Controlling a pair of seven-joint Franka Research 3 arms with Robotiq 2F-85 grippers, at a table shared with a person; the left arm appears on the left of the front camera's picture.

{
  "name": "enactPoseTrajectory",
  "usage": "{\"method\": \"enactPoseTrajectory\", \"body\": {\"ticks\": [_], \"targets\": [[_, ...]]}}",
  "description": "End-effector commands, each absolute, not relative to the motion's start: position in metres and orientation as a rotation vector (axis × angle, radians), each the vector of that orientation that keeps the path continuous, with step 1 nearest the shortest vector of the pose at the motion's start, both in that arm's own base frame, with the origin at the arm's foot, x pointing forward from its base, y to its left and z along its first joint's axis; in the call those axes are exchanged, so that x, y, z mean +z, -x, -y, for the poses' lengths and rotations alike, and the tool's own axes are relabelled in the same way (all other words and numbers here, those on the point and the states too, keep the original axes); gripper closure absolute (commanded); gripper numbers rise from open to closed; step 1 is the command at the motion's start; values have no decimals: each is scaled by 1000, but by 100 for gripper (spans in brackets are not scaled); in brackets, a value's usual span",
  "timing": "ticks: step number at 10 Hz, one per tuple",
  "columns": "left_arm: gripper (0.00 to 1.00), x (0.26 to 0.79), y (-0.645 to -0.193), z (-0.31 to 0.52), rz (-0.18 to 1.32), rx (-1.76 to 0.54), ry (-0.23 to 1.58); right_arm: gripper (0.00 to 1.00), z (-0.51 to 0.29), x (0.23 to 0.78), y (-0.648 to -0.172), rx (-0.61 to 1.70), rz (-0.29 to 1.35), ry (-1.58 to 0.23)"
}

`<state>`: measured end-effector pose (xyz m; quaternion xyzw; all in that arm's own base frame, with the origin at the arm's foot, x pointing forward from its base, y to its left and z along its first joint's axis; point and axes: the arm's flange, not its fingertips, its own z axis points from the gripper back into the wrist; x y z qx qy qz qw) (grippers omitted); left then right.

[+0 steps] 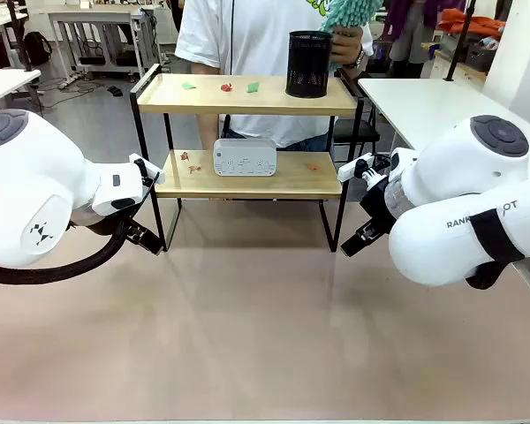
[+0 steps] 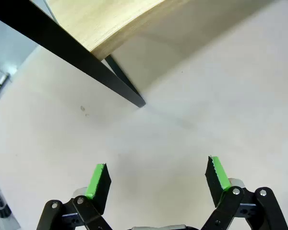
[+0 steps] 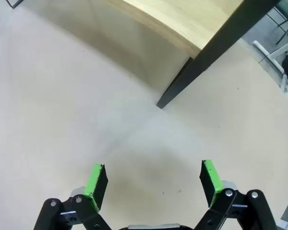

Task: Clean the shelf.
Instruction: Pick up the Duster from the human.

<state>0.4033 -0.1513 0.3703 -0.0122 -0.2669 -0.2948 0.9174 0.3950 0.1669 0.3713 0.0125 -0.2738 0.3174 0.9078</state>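
Left fingers [image 2: 97, 179] and right fingers [image 3: 96, 181] are hanging released, empty; picking scraps [image 1: 228, 87] off the shelf [image 1: 212, 99] is wanting gentle pinches.

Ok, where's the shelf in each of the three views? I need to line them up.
Front view: the shelf stands at centre top, both boards visible.
Left wrist view: a board corner at the top left.
Right wrist view: a board corner at the top right.
Shared landmark: its black front legs, probably the left leg and the right leg.
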Motion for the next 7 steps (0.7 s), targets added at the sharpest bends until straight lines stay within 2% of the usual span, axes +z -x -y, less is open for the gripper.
{"method": "enactPoseTrajectory", "body": {"ticks": [1, 7], "targets": [[0, 370, -403, 151, 549, -606, 25, 0, -167, 371, -395, 655, 565, -26], [0, 370, -403, 151, 549, -606, 25, 0, -167, 371, -395, 655, 565, -26]]}}
